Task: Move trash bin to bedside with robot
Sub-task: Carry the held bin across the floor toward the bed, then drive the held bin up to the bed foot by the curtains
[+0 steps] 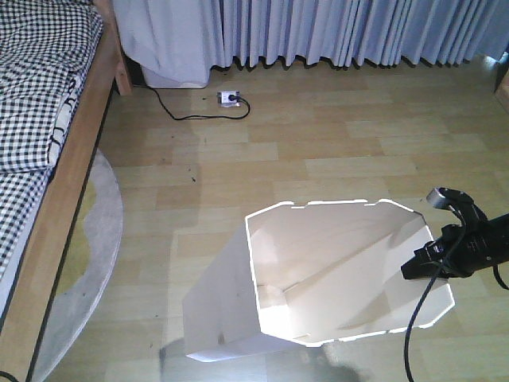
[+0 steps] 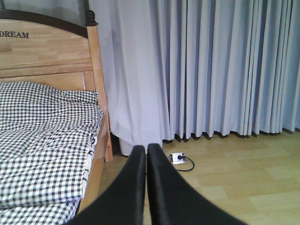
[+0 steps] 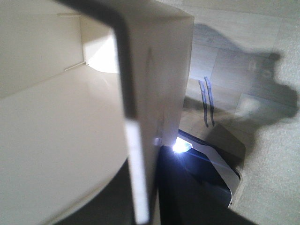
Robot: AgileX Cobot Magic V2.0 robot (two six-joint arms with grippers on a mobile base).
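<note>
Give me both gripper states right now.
Left gripper: closed, holding nothing.
Right gripper: closed on the bin wall.

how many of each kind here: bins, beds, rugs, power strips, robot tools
trash bin: 1
bed: 1
rug: 1
power strip: 1
tools: 2 (left tool, right tool)
total: 6

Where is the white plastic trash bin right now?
In the front view, the white plastic trash bin is lower centre-right, the right gripper clamped on its right rim, apart from the wooden bed at left.
</note>
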